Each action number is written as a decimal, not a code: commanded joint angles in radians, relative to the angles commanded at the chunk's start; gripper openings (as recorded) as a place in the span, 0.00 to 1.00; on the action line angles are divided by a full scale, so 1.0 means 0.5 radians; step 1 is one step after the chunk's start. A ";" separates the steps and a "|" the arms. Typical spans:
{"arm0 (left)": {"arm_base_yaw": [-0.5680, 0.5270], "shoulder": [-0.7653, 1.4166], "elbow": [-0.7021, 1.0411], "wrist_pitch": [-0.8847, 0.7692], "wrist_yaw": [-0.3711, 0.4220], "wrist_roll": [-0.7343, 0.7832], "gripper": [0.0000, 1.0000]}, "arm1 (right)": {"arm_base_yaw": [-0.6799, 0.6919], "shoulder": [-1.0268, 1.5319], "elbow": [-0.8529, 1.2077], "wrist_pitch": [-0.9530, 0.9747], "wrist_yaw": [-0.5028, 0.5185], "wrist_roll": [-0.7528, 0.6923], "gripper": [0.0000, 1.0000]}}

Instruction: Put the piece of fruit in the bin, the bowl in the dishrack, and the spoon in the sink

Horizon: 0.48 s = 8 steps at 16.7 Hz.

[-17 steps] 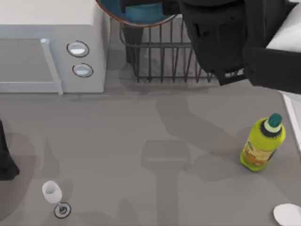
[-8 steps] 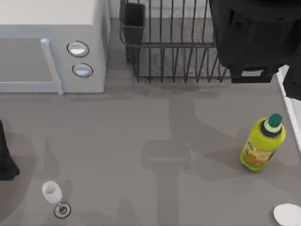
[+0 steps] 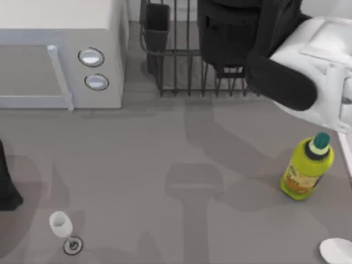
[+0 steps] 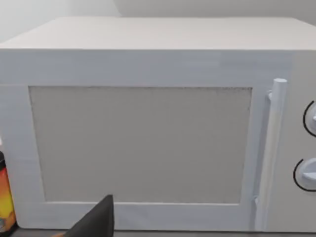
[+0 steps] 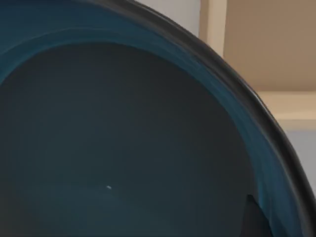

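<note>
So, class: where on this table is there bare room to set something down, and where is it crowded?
Free: the wide grey stretch between the microwave, wine glass and green bottle. Crowded: the dishrack, with the right arm overhead.

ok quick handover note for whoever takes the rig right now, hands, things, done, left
Right hand: over the dishrack at the table's far side. The bowl is close against its wrist camera, dark blue inside facing it.
Left arm: parked at the table's left edge, wrist camera facing the microwave.
Done: nothing confirmed. The bowl is at the rack, but I cannot tell whether it is seated there.
Left: finish placing the bowl, then fruit to the bin and spoon to the sink. A white oval thing at the near right corner may be the spoon's head; unsure.
</note>
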 joint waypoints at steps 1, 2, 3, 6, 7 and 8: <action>0.000 0.000 0.000 0.000 0.000 0.000 1.00 | -0.053 0.110 -0.015 0.146 -0.053 -0.002 0.00; 0.000 0.000 0.000 0.000 0.000 0.000 1.00 | -0.110 0.222 -0.028 0.305 -0.108 -0.004 0.00; 0.000 0.000 0.000 0.000 0.000 0.000 1.00 | -0.171 0.333 -0.041 0.461 -0.168 -0.006 0.00; 0.000 0.000 0.000 0.000 0.000 0.000 1.00 | -0.373 0.623 -0.092 0.815 -0.369 -0.013 0.00; 0.000 0.000 0.000 0.000 0.000 0.000 1.00 | -0.435 0.692 -0.114 0.893 -0.431 -0.016 0.00; 0.000 0.000 0.000 0.000 0.000 0.000 1.00 | -0.483 0.743 -0.136 0.949 -0.479 -0.018 0.00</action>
